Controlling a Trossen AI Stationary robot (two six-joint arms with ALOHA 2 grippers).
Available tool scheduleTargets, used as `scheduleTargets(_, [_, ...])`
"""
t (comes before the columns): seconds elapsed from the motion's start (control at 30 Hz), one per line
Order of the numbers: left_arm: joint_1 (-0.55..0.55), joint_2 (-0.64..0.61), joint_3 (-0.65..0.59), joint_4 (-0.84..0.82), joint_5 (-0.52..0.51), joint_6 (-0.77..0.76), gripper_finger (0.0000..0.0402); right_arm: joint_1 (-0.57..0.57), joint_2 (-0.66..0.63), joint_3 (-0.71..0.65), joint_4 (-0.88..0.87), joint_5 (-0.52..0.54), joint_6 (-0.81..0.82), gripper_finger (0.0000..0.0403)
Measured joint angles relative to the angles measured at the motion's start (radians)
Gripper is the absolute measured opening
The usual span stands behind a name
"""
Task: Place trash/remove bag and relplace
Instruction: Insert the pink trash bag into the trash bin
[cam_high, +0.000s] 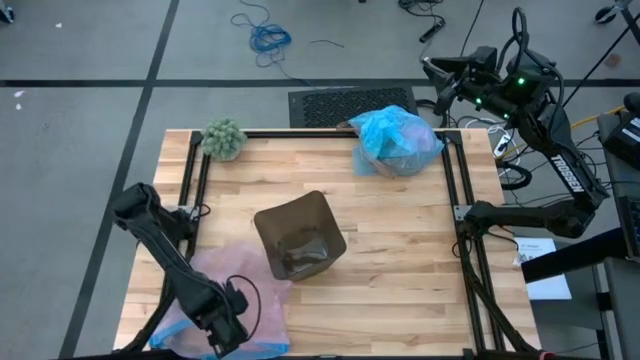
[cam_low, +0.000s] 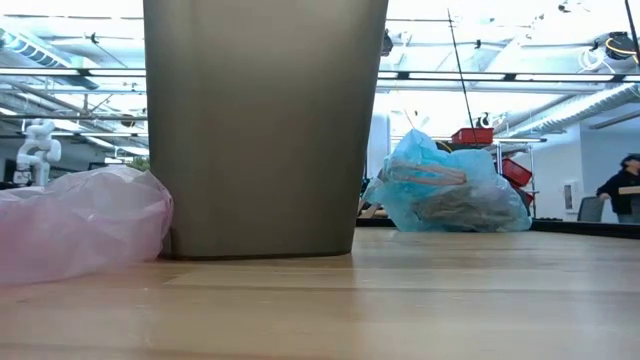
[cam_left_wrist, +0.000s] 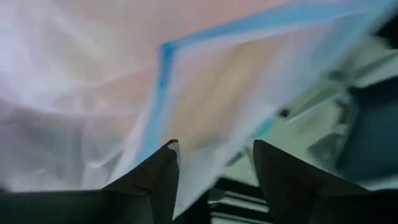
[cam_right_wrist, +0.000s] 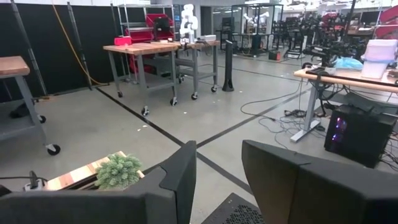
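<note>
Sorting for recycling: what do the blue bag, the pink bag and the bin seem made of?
Blue bag: thin translucent plastic film, crinkled and glossy, contents showing through. Pink bag: similar thin film, softly wrinkled, with a blue rim. Bin: probably rigid plastic, smooth matte brown walls.

This is a robotics lab or workshop, set in a large open industrial hall. The right wrist view shows a polished concrete floor marked with dark lines, wheeled wooden workbenches, black partition curtains, a white robot arm and a desktop computer under a desk. Loose cables lie on the floor beside the butcher-block table. Beyond it, exposed ceiling ducts run overhead, and what seems to be a person stands far off.
</note>
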Motion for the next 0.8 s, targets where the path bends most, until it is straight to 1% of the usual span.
scheduleTargets(0.07, [0.0,0.028,-0.026,-0.026,0.046,-0.014,0.02,0.0,0.0,0.0,0.002,0.0,0.0,0.0123])
scheduleTargets(0.13, [-0.001,0.053,-0.045,-0.046,0.064,-0.02,0.0198,0.0,0.0,0.0,0.006,0.0,-0.001,0.0123])
scheduleTargets(0.2, [-0.001,0.07,-0.055,-0.037,0.065,-0.019,0.0184,0.0,0.0,0.0,0.006,-0.001,-0.008,0.0123])
scheduleTargets(0.23, [-0.001,0.075,-0.056,-0.026,0.063,-0.019,0.0171,0.0,0.0,0.0,0.006,-0.001,-0.008,0.0123])
scheduleTargets(0.3, [0.0,0.079,-0.056,0.011,0.05,-0.019,0.0131,0.0,0.0,0.0,0.006,-0.001,-0.008,0.0123])
scheduleTargets(0.4, [0.01,0.073,-0.056,0.095,0.046,-0.032,0.0036,0.0,0.0,0.0,0.006,-0.002,-0.008,0.0123])
scheduleTargets(0.43, [0.014,0.065,-0.053,0.121,0.043,-0.051,0.0018,0.0,0.0,0.0,0.006,-0.002,-0.008,0.0123])
scheduleTargets(0.53, [0.022,0.028,-0.01,0.141,0.016,-0.105,0.0005,0.0,0.0,0.0,0.006,-0.004,-0.008,0.0123])
scheduleTargets(0.6, [0.025,-0.003,0.038,0.121,-0.032,-0.144,0.0003,0.0,0.0,0.0,0.006,-0.007,-0.008,0.0123])
scheduleTargets(0.7, [0.024,-0.043,0.113,-0.012,-0.117,-0.206,0.0002,0.0,0.0,0.0,0.006,-0.007,-0.008,0.0123])
scheduleTargets(0.77, [0.025,-0.053,0.155,-0.15,-0.137,-0.213,0.0002,0.0,0.0,0.0,0.005,-0.007,-0.01,0.0123])
scheduleTargets(0.8, [0.026,-0.054,0.166,-0.198,-0.137,-0.187,0.0002,0.0,0.0,0.0,0.005,-0.007,-0.016,0.0123])
